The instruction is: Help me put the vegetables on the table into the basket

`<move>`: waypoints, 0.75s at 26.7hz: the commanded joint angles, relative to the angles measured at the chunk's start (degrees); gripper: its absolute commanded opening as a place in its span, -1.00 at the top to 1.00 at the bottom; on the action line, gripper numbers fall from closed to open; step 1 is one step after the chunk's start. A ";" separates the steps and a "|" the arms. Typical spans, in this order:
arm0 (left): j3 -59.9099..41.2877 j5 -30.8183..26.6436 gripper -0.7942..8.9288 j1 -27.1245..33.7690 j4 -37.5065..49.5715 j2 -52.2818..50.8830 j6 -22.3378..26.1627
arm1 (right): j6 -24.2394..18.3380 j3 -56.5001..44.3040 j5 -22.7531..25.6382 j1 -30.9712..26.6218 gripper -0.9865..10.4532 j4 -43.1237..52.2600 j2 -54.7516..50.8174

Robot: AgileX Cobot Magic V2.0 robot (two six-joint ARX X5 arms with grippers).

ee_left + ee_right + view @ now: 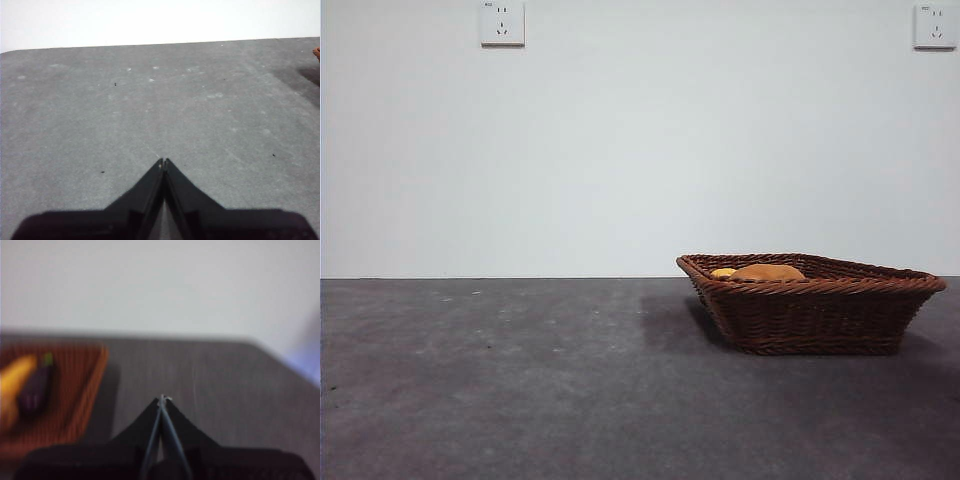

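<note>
1. three vegetables appear to sit inside the basket [820, 305] now. front view shows the brown-orange potato [767, 272] humped just above the braided rim, with the small yellow-orange one [722, 272] touching it on the side nearer the picture's middle.
2. eggplant [36, 388] is hidden in the front view, too low behind the rim. the blurred right wrist view picks it up: dark purple, green stem, lying in the basket just beside a yellow-orange shape. i cannot tell from the blur which of the other two that shape is.
3. table [520, 380] shows no vegetable left on its grey surface in any view, only pale scuffs and a few dark specks. judgement: the task is done or all but done.
4. left gripper [163, 161]: jaws pressed together to a point, nothing between them, over bare table well apart from the basket. only a sliver of basket rim shows at the edge of its view.
5. right gripper [162, 399]: jaws likewise closed and empty, off the table beside the basket, not over it.
6. neither arm shows in the front view, so both are likely pulled back, the left one waiting and the right one moving. the left one's closed, empty jaws held clear of the basket fit a resting pose rather than an approach.
7. basket sits flat toward one side of the table, flared walls keeping the load from rolling out. risk seems low; nothing perches on the rim.
</note>
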 commanded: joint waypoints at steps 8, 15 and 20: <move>-0.61 0.00 0.84 0.13 0.33 0.11 0.85 | 0.74 -0.17 -0.07 0.02 0.83 -9.53 -1.55; -0.61 0.00 0.84 0.11 0.31 0.11 0.85 | 0.96 -0.17 -0.02 0.00 0.83 -9.44 -1.55; -0.61 0.00 0.84 0.11 0.31 0.11 0.85 | 0.96 -0.17 -0.02 0.00 0.83 -9.42 -1.55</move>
